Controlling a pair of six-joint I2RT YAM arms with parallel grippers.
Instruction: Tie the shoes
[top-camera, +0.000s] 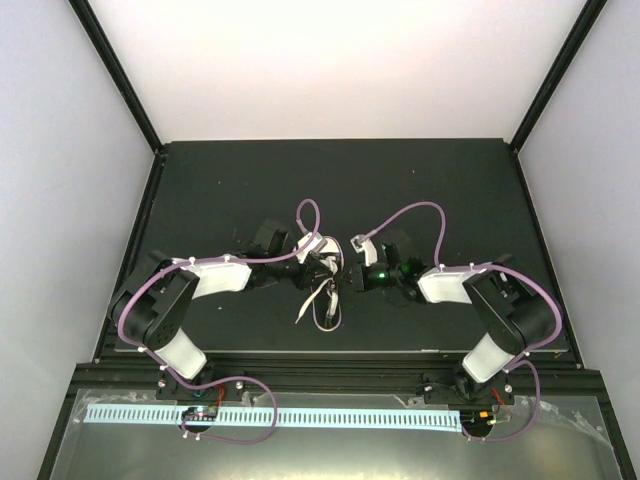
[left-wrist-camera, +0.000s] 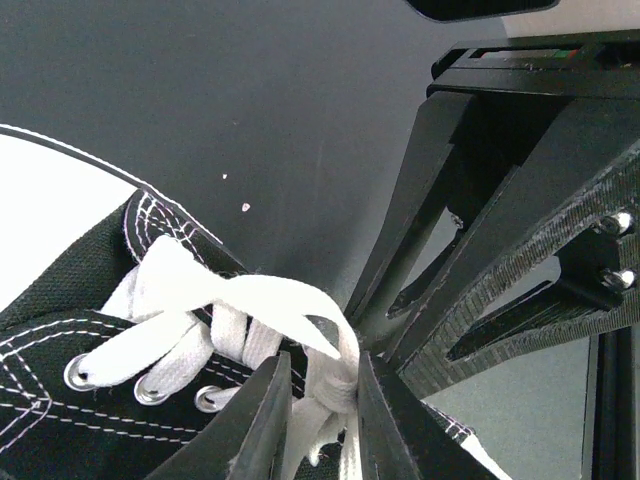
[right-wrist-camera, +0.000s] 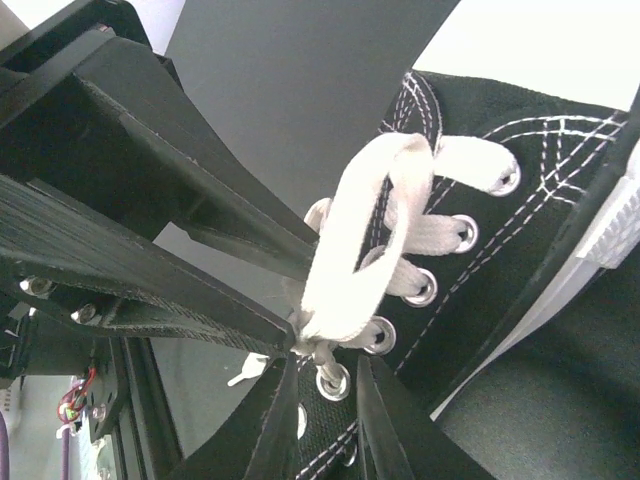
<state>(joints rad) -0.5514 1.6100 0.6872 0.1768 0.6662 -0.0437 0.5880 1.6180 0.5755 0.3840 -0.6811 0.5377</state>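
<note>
At the middle of the desk (top-camera: 220, 190), between the two arms, lies the black canvas sneaker (top-camera: 326, 300), and both pincers meet over its laced throat. The left pincer (left-wrist-camera: 322, 378) is narrowed to a slit that a bunch of white lace (left-wrist-camera: 335, 395) fills, so it appears clamped on that bunch just beside the metal eyelets (left-wrist-camera: 150, 385). The right pincer (right-wrist-camera: 325, 368) stands slightly parted around a thinner strand at the crossing; whether its fingers actually bite I cannot tell. One flat loop (right-wrist-camera: 365, 230) stands up from the crossing, over the tongue.

The step in hand looks like drawing the knot tight. To do it well, each arm should pull outward, away from the other and low along the shoe's sides, at an even rate. That way the knot seats down on the eyelets rather than lifting the light sneaker off the desk. The right side should make sure of a firm pinch before pulling, since a flat lace slips easily. Pulling too far risks dragging the loop through and undoing it.
</note>
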